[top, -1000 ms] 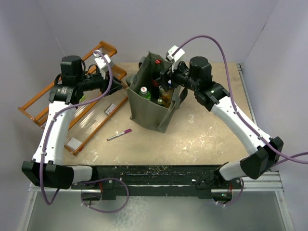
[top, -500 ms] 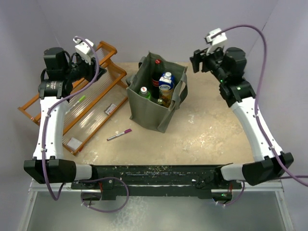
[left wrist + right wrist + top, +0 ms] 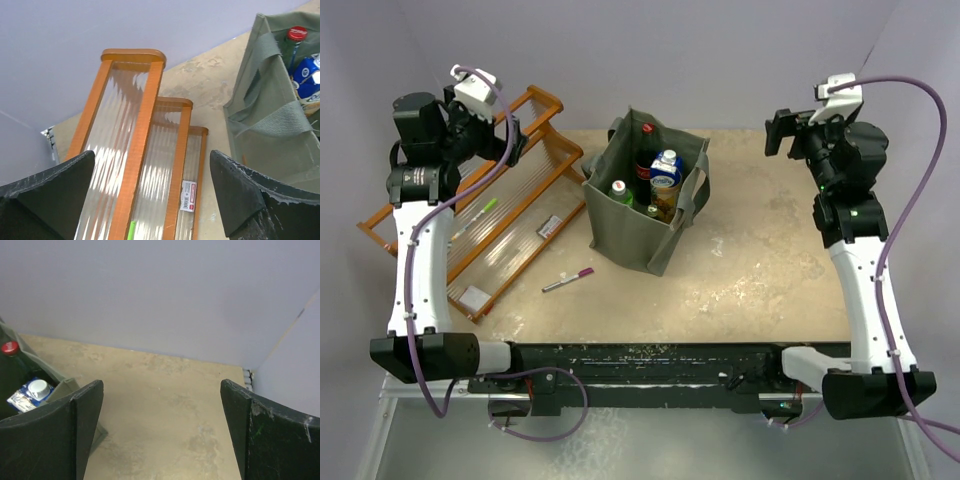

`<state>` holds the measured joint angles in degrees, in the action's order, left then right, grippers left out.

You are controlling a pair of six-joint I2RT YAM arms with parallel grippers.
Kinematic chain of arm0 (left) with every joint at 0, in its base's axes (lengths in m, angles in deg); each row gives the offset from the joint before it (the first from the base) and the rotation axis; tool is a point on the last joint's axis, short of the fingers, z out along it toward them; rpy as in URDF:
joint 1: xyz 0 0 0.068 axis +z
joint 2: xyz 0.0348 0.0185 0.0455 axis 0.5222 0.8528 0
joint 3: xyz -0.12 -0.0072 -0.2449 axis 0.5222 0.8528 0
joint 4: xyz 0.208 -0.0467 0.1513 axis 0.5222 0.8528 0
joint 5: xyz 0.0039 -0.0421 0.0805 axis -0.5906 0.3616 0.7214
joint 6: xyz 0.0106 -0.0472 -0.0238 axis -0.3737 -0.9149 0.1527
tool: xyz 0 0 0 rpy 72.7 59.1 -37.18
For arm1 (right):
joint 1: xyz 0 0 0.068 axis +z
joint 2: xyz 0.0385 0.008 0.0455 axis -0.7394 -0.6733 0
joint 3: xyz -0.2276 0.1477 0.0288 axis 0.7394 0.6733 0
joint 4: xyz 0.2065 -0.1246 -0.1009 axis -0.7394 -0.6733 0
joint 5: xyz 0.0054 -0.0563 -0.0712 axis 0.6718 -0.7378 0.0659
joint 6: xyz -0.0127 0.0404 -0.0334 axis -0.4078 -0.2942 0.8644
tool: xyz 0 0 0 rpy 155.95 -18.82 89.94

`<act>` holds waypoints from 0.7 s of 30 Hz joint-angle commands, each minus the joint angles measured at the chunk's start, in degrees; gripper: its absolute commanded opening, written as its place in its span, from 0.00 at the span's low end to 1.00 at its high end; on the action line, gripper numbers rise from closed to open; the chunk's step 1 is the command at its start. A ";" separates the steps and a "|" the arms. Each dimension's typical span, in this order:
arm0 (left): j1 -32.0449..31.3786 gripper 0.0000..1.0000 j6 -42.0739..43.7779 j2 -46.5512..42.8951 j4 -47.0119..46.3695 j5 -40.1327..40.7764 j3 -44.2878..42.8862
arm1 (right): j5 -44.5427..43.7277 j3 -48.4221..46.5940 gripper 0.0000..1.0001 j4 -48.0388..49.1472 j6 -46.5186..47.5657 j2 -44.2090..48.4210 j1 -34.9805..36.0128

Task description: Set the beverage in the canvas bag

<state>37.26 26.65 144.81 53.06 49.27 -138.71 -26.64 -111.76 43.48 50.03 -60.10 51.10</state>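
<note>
Both arms stand further back from the bag than half a second ago: the left has swung out over the rack and the right has moved toward the far right corner. The carton has not shifted.

- Slim grey pink-tipped pen (image 3: 568,280): lies flat on the mottled beige worktop (image 3: 760,270), near the front of the bag and not touching it.
- Small silver-grey card (image 3: 473,296): at the near end of the rack.
- Boxy grey-green canvas bag with two loop handles (image 3: 630,225): upright at mid-worktop, mouth open.
- Blue-and-white beverage carton with white screw cap (image 3: 666,172): upright inside the bag, toward its right wall.
- Dark bottle with red cap (image 3: 645,150): inside the bag, just behind the carton.
- Green bottle with pale cap (image 3: 618,190): inside the bag, on its left side.
- Orange wooden rack with ribbed clear panels (image 3: 520,215): lies left of the bag, one corner close beside it. A green pen (image 3: 485,208) and a labelled tag (image 3: 549,226) rest on its panels.
- Left hand (image 3: 508,140): raised above the far end of the rack, fingers spread wide, nothing between them.
- Right hand (image 3: 775,130): raised over the far right of the worktop, well apart from the bag, fingers spread wide, holding nothing.
</note>
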 commanded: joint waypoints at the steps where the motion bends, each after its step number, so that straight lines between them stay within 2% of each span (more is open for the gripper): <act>1: 2.04 0.99 -0.16 -2.58 -2.72 2.15 -1.81 | -0.35 2.08 1.00 3.88 -1.76 3.55 -2.09; 6: 3.54 0.99 -4.62 -4.18 -2.28 4.31 -1.18 | -0.78 2.61 1.00 3.73 -1.32 5.13 -2.98; 11: 4.26 0.99 -0.57 -7.39 0.56 2.35 -0.06 | 0.49 1.77 1.00 3.59 -2.22 4.96 -3.16; 17: 4.66 0.99 2.87 -10.42 2.88 -3.68 1.05 | 1.07 0.39 1.00 3.14 -2.03 5.05 -3.16; 21: 4.92 0.99 1.49 -10.65 2.83 -6.13 1.62 | 1.83 -0.08 1.00 2.15 -1.70 5.49 -3.24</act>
<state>41.50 27.94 134.50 56.23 47.44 -137.95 -25.85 -109.16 43.67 48.63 -55.71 48.26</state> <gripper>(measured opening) 0.990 0.998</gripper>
